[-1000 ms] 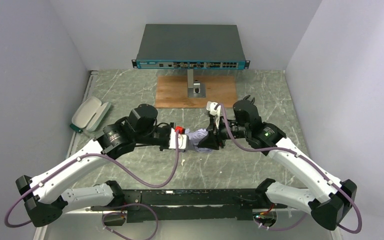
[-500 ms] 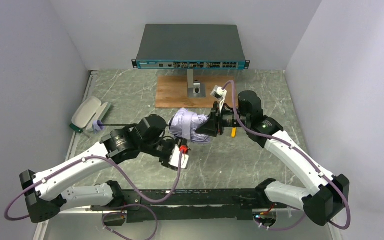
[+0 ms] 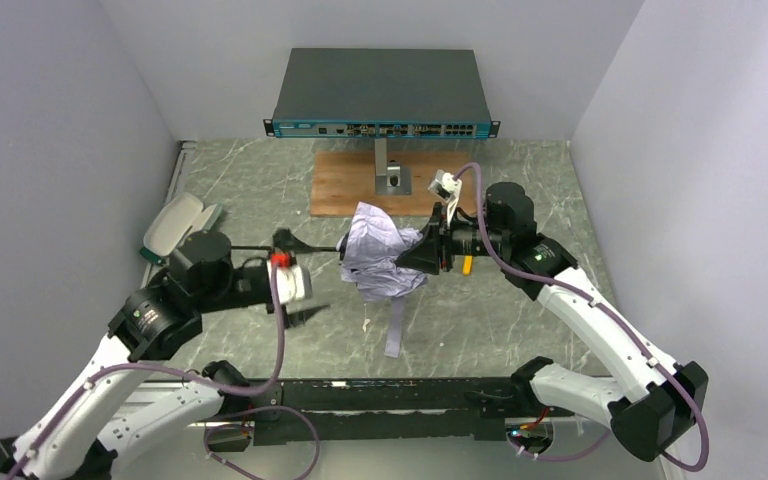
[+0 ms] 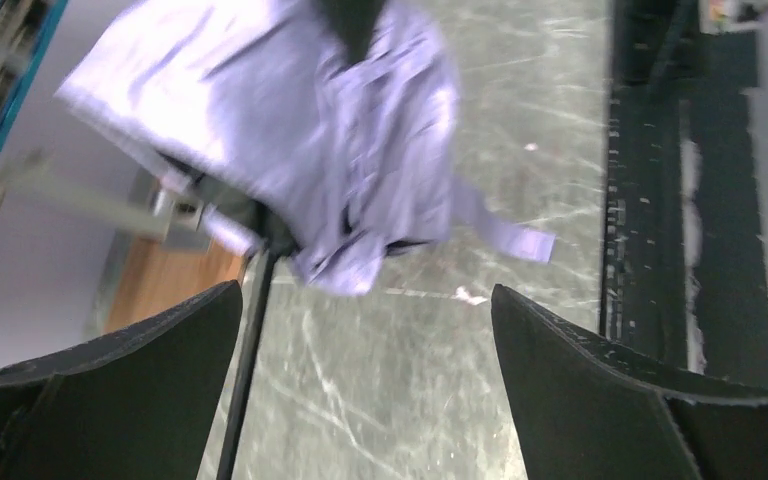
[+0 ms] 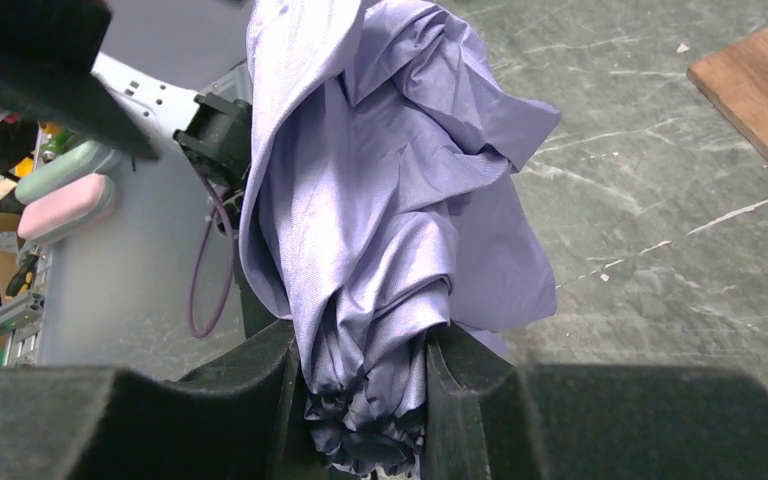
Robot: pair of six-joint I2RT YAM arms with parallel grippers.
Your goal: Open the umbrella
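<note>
The umbrella (image 3: 380,255) is held above the marbled tabletop (image 3: 520,330), lavender canopy loosely bunched, its thin shaft (image 3: 250,247) pointing left. The right hand (image 5: 365,370) is clenched on the canopy's gathered tip. The left hand (image 4: 365,290) is released, fingers spread wide beside the shaft.

The green-grey, white-veined stone-look tabletop (image 3: 520,330) carries few things. A flat rectangular brown wooden board (image 3: 345,185) lies beyond the right gripper's fingers (image 3: 422,258), toward the back wall, and a short grey metal post (image 3: 381,158) stands on it. Farther back sits a dark grey rectangular network switch with a teal port face (image 3: 380,95); whether it rests on the tabletop cannot be told. A pale grey-green oval case (image 3: 175,228) lies at the table's left edge, left of the left gripper's fingers (image 4: 110,390).
</note>
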